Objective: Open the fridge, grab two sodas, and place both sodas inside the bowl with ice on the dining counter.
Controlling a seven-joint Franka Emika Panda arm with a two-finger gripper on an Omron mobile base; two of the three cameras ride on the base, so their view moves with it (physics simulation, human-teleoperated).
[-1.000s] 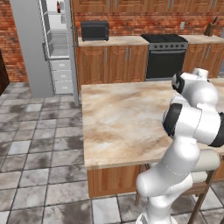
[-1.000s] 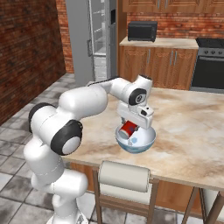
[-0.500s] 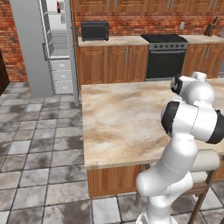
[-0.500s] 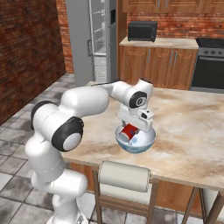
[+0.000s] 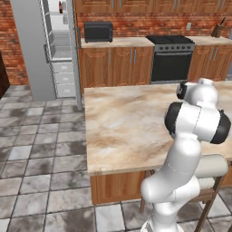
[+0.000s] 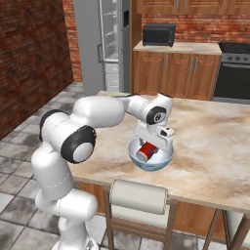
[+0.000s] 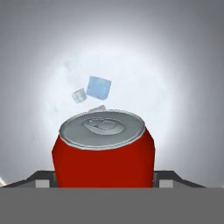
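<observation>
Hand view: the tool (image 7: 103, 181) grips the red can (image 7: 103, 151) between its jaws, low inside the bowl (image 6: 151, 160), near the front edge of the worktop (image 6: 215, 146). Letting go while the can is tilted on the ice (image 7: 98, 87) could make it topple or push the bowl.

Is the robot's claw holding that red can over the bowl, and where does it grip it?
Yes: the gripper holds the red can by its sides, down in the bowl.
</observation>
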